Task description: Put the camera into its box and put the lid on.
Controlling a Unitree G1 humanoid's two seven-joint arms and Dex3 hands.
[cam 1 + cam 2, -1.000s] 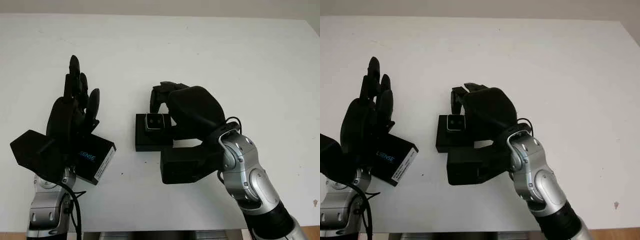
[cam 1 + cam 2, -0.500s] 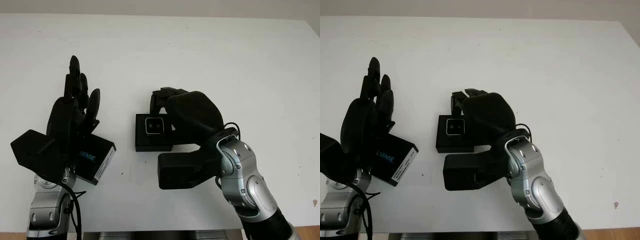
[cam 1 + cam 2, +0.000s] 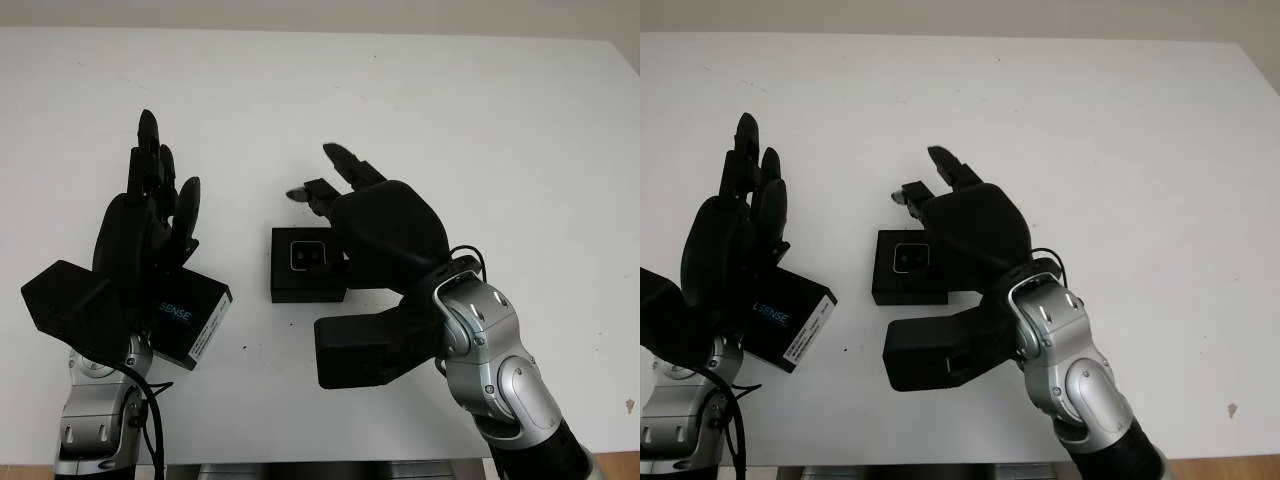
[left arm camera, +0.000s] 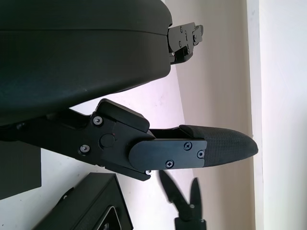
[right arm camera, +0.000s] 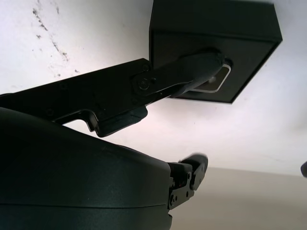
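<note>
The small silver-faced camera [image 3: 306, 255] now sits inside the matte black box [image 3: 308, 266], mid-table. Just behind it, the right hand [image 3: 345, 185] has let go: fingers that were curled over the camera have straightened, holding nothing. Only the lid [image 3: 190, 318] remains, a glossy printed slab left of the box under the left hand [image 3: 150, 215], fingers straight.

Both head eyes look down at the white table [image 3: 420, 90] from slightly apart, sharing the box [image 3: 305, 265], while each wrist camera hugs its own black shell.
</note>
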